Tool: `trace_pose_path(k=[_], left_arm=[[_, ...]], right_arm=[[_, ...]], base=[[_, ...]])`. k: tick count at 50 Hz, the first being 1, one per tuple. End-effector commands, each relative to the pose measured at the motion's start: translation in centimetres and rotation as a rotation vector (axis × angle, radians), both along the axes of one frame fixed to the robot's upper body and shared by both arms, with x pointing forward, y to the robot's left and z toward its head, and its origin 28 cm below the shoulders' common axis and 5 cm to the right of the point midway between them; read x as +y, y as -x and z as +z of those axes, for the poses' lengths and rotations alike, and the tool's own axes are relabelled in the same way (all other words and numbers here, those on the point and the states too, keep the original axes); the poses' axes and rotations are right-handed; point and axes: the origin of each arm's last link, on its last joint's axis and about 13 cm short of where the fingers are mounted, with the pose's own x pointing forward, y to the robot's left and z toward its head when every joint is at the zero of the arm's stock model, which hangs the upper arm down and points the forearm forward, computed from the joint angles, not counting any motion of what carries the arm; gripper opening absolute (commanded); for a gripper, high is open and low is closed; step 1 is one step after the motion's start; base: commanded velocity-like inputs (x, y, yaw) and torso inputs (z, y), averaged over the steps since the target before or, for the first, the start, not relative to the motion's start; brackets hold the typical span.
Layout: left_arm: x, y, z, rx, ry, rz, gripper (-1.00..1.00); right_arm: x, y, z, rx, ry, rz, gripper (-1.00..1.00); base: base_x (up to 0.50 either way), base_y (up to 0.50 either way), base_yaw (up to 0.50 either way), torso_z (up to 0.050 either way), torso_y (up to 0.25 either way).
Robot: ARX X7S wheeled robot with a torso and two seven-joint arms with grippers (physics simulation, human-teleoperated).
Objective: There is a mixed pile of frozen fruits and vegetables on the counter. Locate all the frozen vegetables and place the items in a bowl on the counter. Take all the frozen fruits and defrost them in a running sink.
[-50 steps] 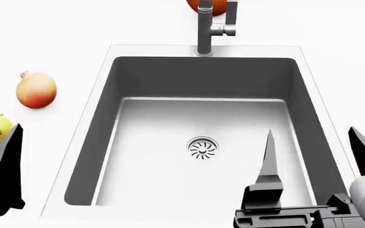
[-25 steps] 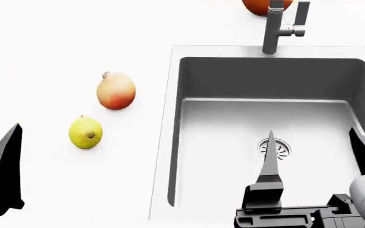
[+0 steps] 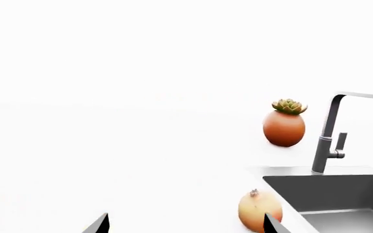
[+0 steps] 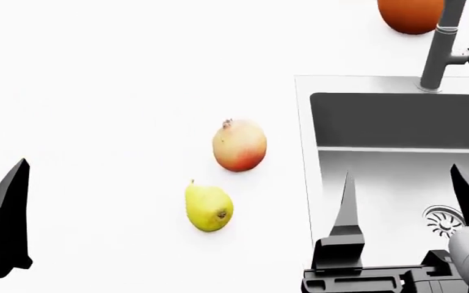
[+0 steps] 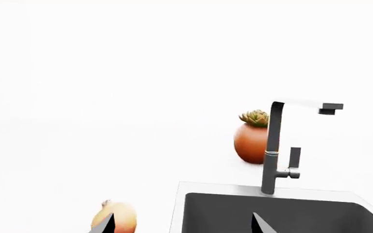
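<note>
A bright, evenly lit white tabletop blends into a plain white wall, with an orange pot holding a green succulent behind.

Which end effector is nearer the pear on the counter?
Right. The right end effector hovers over the sink's edge, beside the pear; the left end effector sits farther off across bare counter.

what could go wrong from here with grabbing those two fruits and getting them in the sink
1. The round fruit and the pear-shaped fruit lie loose on the smooth counter; a nudge from a fingertip might roll either away.
2. They lie close together, so the open left gripper closing on one may bump the other.
3. No water shows at the faucet, so fruit dropped in the sink might not defrost.
</note>
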Motion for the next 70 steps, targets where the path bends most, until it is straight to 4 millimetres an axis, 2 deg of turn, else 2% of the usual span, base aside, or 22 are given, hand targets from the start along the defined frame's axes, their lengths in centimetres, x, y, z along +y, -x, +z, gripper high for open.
trace_pose_path(k=[1,15,45,46,48,51,60,65,70], left_arm=[[0.0,0.1,0.0,0.000,0.001,-0.006,1.00],[-0.1,0.0,-0.2,0.010,-0.001,-0.007,1.00],[-0.1,0.1,-0.4,0.026,-0.020,-0.013,1.00],[-0.7,-0.1,-1.6,0.053,-0.017,-0.052,1.00],[-0.3,0.1,-0.2,0.041,-0.018,-0.006,1.00],[-1.2,0.4,0.3,0.071,-0.042,-0.023,1.00],[-2.0,0.3,2.0,0.057,-0.073,-0.039,1.00],[-3.4,-0.1,2.9,0.093,-0.125,-0.081,1.00],[-5.2,-0.6,4.1,0.136,-0.170,-0.105,1.00]], right_arm=[[0.0,0.0,0.0,-0.012,-0.001,0.000,1.00],[0.1,-0.2,-0.2,0.003,0.017,0.012,1.00],[0.0,-0.1,-0.1,-0.008,0.002,0.008,1.00],[0.7,-0.9,-0.9,0.015,-0.011,0.075,1.00],[0.0,0.0,0.1,-0.011,0.001,0.003,1.00],[-0.2,0.2,0.7,-0.020,-0.001,-0.012,1.00],[-0.6,0.7,1.2,-0.025,-0.009,-0.033,1.00],[-1.1,1.4,2.0,-0.039,-0.017,-0.052,1.00],[-1.1,1.5,1.9,-0.031,-0.018,-0.047,1.00]], base=[[0.50,0.05,0.00,0.000,0.000],[0.48,0.04,0.00,0.000,0.001],[0.00,0.00,0.00,0.000,0.000],[0.00,0.00,0.00,0.000,0.000],[0.00,0.00,0.00,0.000,0.000],[0.00,0.00,0.00,0.000,0.000],[0.00,0.00,0.00,0.000,0.000],[0.00,0.00,0.00,0.000,0.000],[0.00,0.00,0.00,0.000,0.000]])
